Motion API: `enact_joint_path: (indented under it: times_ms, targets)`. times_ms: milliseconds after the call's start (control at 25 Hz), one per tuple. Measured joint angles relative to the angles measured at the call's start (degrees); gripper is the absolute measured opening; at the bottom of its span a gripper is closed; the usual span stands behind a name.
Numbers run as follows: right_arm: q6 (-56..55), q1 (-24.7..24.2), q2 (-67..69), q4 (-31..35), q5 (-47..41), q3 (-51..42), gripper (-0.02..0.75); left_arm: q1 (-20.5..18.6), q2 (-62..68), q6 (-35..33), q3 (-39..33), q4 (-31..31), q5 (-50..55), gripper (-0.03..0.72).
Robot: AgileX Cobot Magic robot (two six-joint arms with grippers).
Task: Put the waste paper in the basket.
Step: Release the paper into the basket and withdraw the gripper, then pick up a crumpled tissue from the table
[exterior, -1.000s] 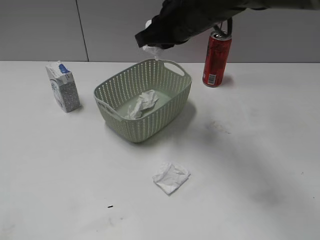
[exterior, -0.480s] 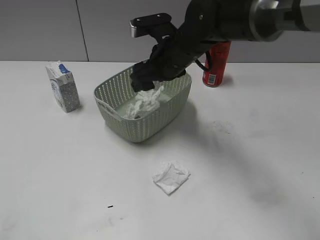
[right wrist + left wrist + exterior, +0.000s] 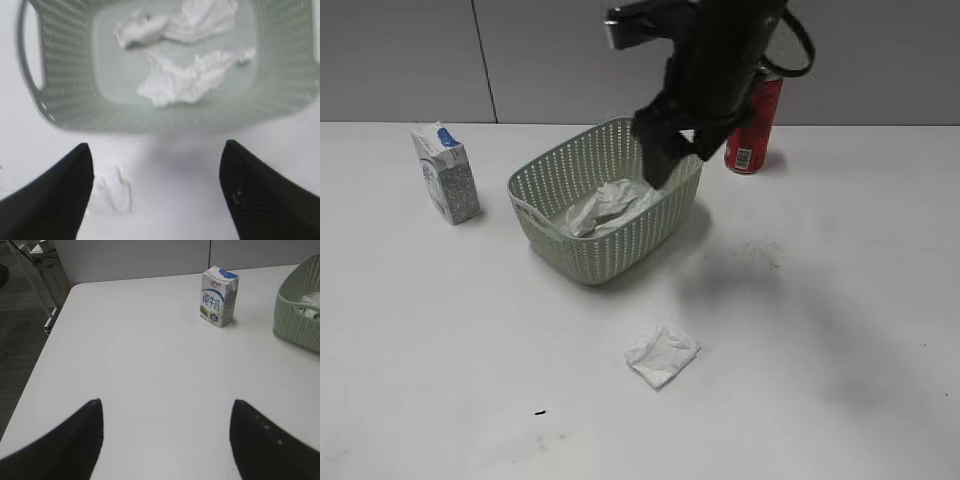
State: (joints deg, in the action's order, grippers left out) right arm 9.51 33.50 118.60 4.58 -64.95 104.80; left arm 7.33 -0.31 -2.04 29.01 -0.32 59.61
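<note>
The pale green basket (image 3: 582, 250) stands at the table's middle back. Two crumpled white paper wads lie inside it (image 3: 610, 205); in the right wrist view they show apart, one at the far side (image 3: 175, 25) and one nearer (image 3: 192, 80). A third wad (image 3: 662, 355) lies on the table in front of the basket, also in the right wrist view (image 3: 110, 194). My right gripper (image 3: 662, 168) hangs open and empty over the basket's right rim (image 3: 156, 149). My left gripper (image 3: 166, 402) is open and empty over bare table, far left of the basket (image 3: 295, 325).
A grey-white milk box with a blue top (image 3: 447, 175) stands left of the basket, also in the left wrist view (image 3: 219, 296). A red drink can (image 3: 753, 125) stands behind the basket on the right. The table's left edge (image 3: 47, 347) shows in the left wrist view.
My right gripper held a wad above the basket, dipped into it, let the wad go, and has moved to the right. The basket now holds two wads.
</note>
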Motion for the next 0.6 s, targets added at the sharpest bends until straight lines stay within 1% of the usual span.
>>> enact_joint_path:
  times_ms: [80,200,400,520,600]
  targets:
    - [-1.04,-1.54,-1.30,-4.58,-2.26,-1.37,0.560,0.00,0.73,-0.06,0.11,-0.29,0.00,0.580]
    - [-1.28,-5.99,-5.03,-5.96,-2.91,-5.58,0.549,0.00,4.46,-1.68,0.69,-3.47,-0.98,0.580]
    - [-1.51,-17.89,-13.78,-4.58,-3.05,-15.51,0.547,0.00,15.43,-9.64,2.26,-12.56,-8.51,0.580]
    - [-1.51,-25.99,-20.41,-3.68,-1.78,-23.59,0.547,0.00,25.47,-14.39,4.12,-15.64,-11.82,0.580]
    - [-1.51,-30.39,-25.78,-1.87,0.66,-29.88,0.547,0.00,32.31,-17.54,6.33,-16.91,-13.59,0.580]
